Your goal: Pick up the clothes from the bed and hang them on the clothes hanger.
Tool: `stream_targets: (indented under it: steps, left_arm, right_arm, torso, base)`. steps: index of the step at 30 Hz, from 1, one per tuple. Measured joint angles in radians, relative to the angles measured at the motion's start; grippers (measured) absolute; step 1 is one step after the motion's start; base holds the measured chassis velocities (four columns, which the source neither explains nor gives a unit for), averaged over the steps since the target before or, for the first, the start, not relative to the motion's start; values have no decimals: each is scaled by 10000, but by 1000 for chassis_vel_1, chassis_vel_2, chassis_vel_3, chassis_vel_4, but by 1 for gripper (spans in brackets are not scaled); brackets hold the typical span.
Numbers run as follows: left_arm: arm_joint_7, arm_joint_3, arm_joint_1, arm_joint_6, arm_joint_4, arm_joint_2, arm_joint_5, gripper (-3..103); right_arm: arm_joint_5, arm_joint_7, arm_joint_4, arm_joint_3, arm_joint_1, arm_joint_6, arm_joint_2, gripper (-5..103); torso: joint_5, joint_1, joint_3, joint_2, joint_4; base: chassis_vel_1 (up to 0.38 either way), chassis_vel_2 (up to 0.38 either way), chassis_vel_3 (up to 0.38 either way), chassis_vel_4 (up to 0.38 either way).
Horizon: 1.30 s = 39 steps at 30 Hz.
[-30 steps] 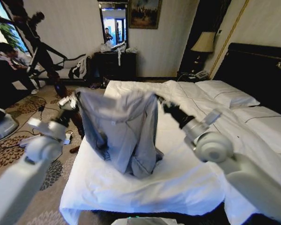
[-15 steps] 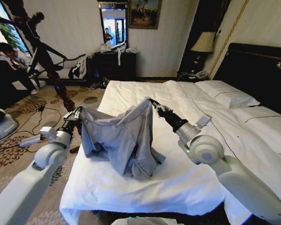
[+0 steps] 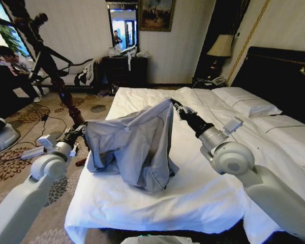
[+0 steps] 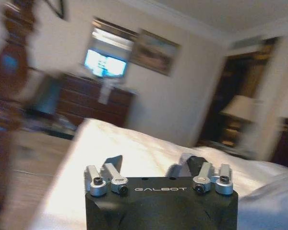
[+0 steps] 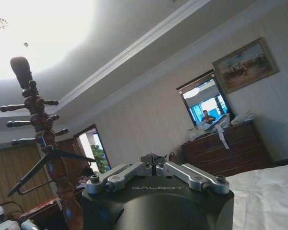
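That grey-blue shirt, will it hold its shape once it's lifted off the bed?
Probably not. The shirt sags between the left gripper and right gripper, so it looks floppy. Its hem pools on the bed, and it seems light.

bed (image 3: 142, 198): white linen | on it: clothes (image 3: 137, 147) lower hem, pillows (image 3: 246, 104)

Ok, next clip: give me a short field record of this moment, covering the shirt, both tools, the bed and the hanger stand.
shirt: grey-blue shirt stretched between both tools, its lower part bunched on the bed
left tool: left tool at the shirt's edge by the bed's side; fingers spread in the left wrist view, grip unclear
right tool: right tool shut on the shirt's raised corner
bed: white bed, pillows by the black headboard
hanger stand: wooden coat stand with a hanger on it, left of the bed
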Motion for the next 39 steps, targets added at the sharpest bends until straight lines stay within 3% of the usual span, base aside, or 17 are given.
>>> stream_targets:
  steps: [4, 5, 7, 9, 12, 15, 17, 18, 19, 22, 24, 26, 28, 31, 34, 37, 39]
  left_arm:
    - [820, -208, 302, 210, -178, 15, -148, 85]
    - [1136, -214, 318, -6, -199, 31, 224, 95]
    - [1213, -213, 294, -158, -199, 31, 327, 95]
    - [1547, -287, 146, -779, -229, 31, 531, 100]
    - [1212, -446, -37, -1102, -288, 83, 526, 100]
    - [-16, -601, -330, -1388, -123, 134, 649, 100]
    - [-224, -649, -331, -1411, -50, 162, 628, 100]
    - [-59, -748, -179, -1299, -43, 230, 395, 100]
    - [736, -1013, 394, -763, -318, 380, -129, 100]
    - [1546, -1156, 1015, -244, -597, 434, -161, 100]
    - [2242, -1131, 1355, 505, -735, 471, 805, 100]
    - [2310, -1075, 1385, 599, -714, 499, 1212, 100]
    - [2435, -895, 1528, 548, -563, 630, 2748, 100]
    - [2328, -892, 1412, 195, -491, 643, 2874, 100]
    - [1205, -1126, 513, -749, -354, 708, 1846, 100]
    - [655, -1239, -100, -1208, -152, 1088, 1477, 100]
    - [138, -1324, -902, -1656, 305, 1861, 1277, 100]
  right_arm:
    - [-1, 31, 67, 26, -47, 5, -33, 0]
    - [-8, 32, 110, 28, -53, 6, -56, 0]
    - [-9, 33, 123, 31, -56, 6, -62, 0]
    - [-6, 33, 196, 91, -112, 19, -100, 0]
    - [0, 33, 242, 143, -151, 44, -134, 0]
    - [10, 19, 249, 108, -55, 59, -87, 0]
    - [13, 13, 254, 88, -41, 59, -59, 0]
    - [14, 7, 269, 83, -40, 59, -45, 0]
    - [14, 2, 285, 85, -56, 59, -30, 0]
    - [13, 0, 286, 96, -76, 59, -20, 0]
    - [9, -1, 287, 123, -123, 59, -14, 0]
    - [3, -1, 287, 126, -140, 59, -13, 0]
    - [-23, -3, 280, 105, -163, 58, 22, 0]
    - [-39, -10, 261, 72, -167, 55, 64, 0]
    - [-53, -69, 127, -69, 4, 56, 152, 0]
    - [-53, -145, 71, -116, 61, 74, 156, 0]
    - [-49, -249, 56, -126, 89, 152, 202, 0]
  torso:
    - [1, -1, 0, 0, -1]
    - [0, -1, 0, 0, -3]
    - [-1, -1, 0, 0, -3]
    - [-1, 0, 0, -1, -4]
    - [1, -1, 0, 0, -4]
    - [0, -1, 0, 0, -5]
    - [0, 0, 0, 0, -4]
    - [-2, 1, 1, -1, -3]
    - [-2, 3, 1, -1, -5]
    - [3, 0, 1, 0, 5]
    - [0, -3, -2, 1, 0]
    - [2, -3, -2, 1, -3]
    - [-5, 1, 1, 1, -6]
    - [0, 1, 1, 0, 3]
    - [-4, -1, 0, 1, -3]
    - [-1, 1, 1, 0, -4]
    - [-1, 2, 1, 0, -8]
  base:
    - [0, 0, 0, 0]
    - [0, 0, 0, 0]
    - [0, 0, 0, 0]
    - [0, 0, 0, 0]
    - [0, 0, 0, 0]
    - [0, 0, 0, 0]
    - [0, 0, 0, 0]
    - [0, 0, 0, 0]
    - [0, 0, 0, 0]
    - [0, 0, 0, 0]
    - [0, 0, 0, 0]
    - [0, 0, 0, 0]
    - [0, 0, 0, 0]
    - [0, 0, 0, 0]
    - [0, 0, 0, 0]
    - [0, 0, 0, 0]
    - [0, 0, 0, 0]
